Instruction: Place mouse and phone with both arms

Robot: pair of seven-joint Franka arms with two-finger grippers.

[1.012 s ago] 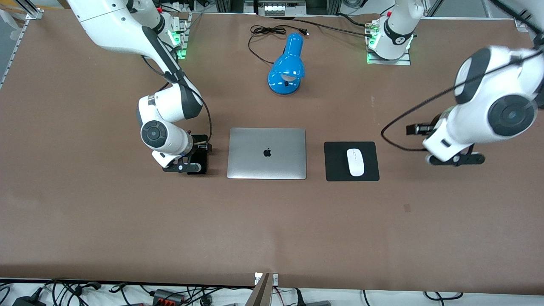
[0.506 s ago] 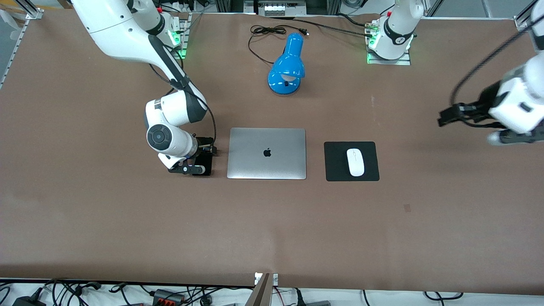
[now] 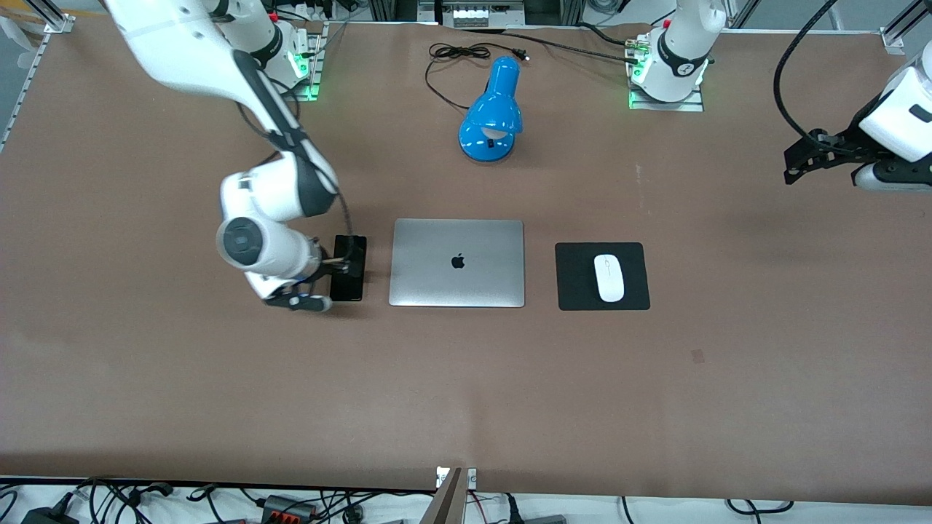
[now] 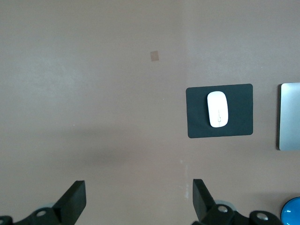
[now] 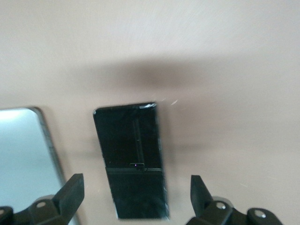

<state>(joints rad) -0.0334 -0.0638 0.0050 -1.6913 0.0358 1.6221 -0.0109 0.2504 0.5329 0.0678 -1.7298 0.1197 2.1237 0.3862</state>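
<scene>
The white mouse (image 3: 609, 277) lies on a square black pad (image 3: 575, 291) beside the laptop, toward the left arm's end; it also shows in the left wrist view (image 4: 218, 108). The black phone (image 3: 348, 268) lies flat on the table beside the laptop, toward the right arm's end. My right gripper (image 3: 329, 278) hangs just above the phone, open and empty; the right wrist view shows the phone (image 5: 133, 159) below the spread fingers of this gripper (image 5: 136, 194). My left gripper (image 3: 799, 164) is open and empty, high over the table's left-arm end, well away from the mouse; its spread jaws (image 4: 138, 201) frame bare table.
A closed silver laptop (image 3: 457, 262) lies between the phone and the pad. A blue desk lamp (image 3: 492, 116) with a black cord lies farther from the front camera than the laptop. Brown table covering (image 3: 466, 393) spreads nearer the front camera.
My right gripper has shifted slightly toward the right arm's end, still above the phone. My left arm has swung up and away from beside the pad toward its own end of the table.
</scene>
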